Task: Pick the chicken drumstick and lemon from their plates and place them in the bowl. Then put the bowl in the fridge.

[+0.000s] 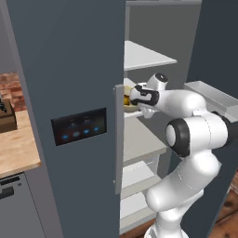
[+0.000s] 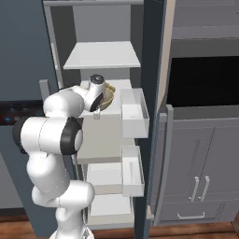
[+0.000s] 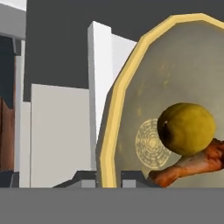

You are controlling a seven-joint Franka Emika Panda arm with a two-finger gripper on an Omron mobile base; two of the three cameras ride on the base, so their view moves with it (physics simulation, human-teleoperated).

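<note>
Inside bowl [image 3: 131,109] — drumstick [image 3: 192,164] lying crosswise (under lemon [image 3: 186,128])

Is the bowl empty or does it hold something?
Not empty. In the hand view the bowl holds the lemon and the drumstick, lying against each other.

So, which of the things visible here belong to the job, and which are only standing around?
Belonging to the job:
- deep olive-yellow bowl with pale rim, pinched at its rim by the shut jaws
- round yellow lemon, in the bowl
- brown-orange chicken drumstick, in the bowl
- tall slate-grey fridge, open

Only standing around:
- white door bins
- grey cabinets
- wooden counter
</note>
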